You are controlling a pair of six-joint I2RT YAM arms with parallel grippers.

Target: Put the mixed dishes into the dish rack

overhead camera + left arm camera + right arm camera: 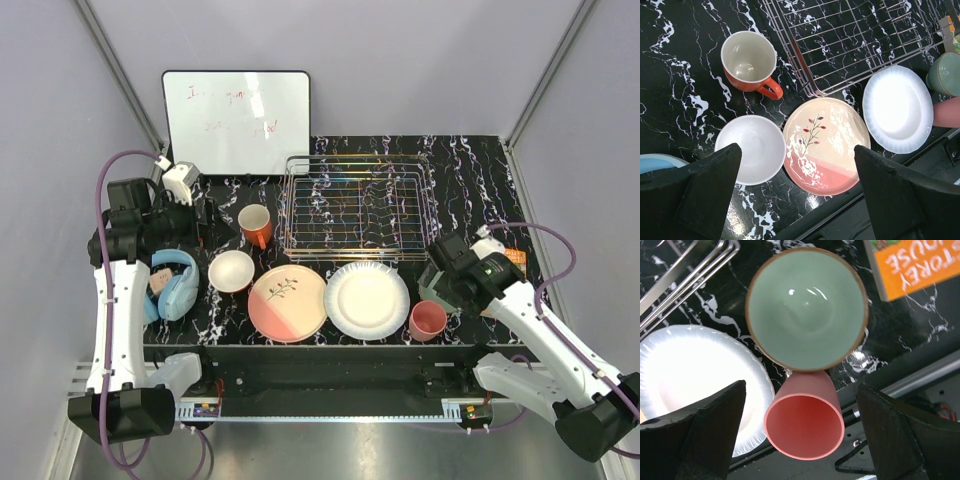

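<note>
Right fingers [695, 435] fill the bottom of the right wrist view, spread wide apart and holding nothing. Between them stands the pink cup [805, 425], upright with its mouth up. Just past it, rim seemingly touching the cup, sits the mint-green bowl [806, 307]. Both lie off the near right corner of the dish rack [355, 257], which holds no dishes yet.

Along the rack's near side the white fluted-rim plate [367, 299] and the pink-and-cream plate [288, 302] rest flat on the tabletop [470, 180]. The white bowl [231, 270] is off the rack's near left corner, and the orange mug [256, 225] is just beside its left side. Left fingers [695, 195], also apart and empty, hover above that group.

The right arm is plainly nearer the cup and bowl, so one of those looks like its pick. The cup's axis runs vertical, so the fingers would close across its round wall. The bowl close behind could get nudged.
</note>
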